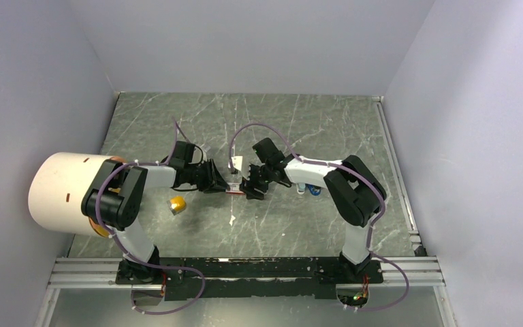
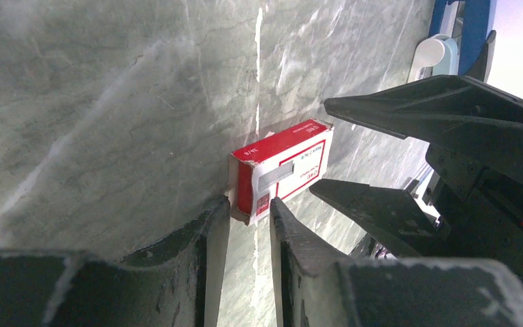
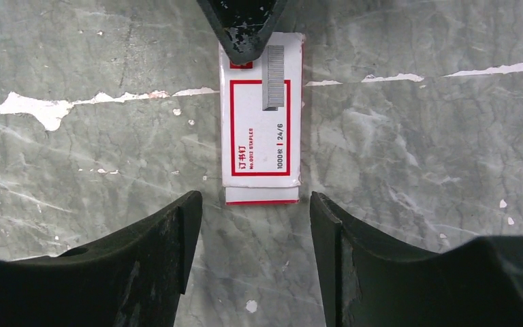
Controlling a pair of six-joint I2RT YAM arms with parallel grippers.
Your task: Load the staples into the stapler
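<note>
Both grippers at the small red-and-white cardboard staple box (image 3: 262, 136) on the grey marble-pattern table (image 3: 415, 170).
Right gripper (image 3: 255, 199) released, jaws wide, straddling the box's near end, not touching it. Left gripper (image 2: 250, 208) jaws nearly together at the opposite end; cannot tell if it's pinching the box. Slim bright-blue plastic stapler (image 2: 478, 30) sits on the table beside the right arm's wrist, apart from the box.

grey marbled table (image 1: 279, 122): red-and-white box (image 3: 259, 139) at centre, orange-yellow block (image 1: 177, 204) left, blue stapler (image 1: 315, 191) right.
</note>
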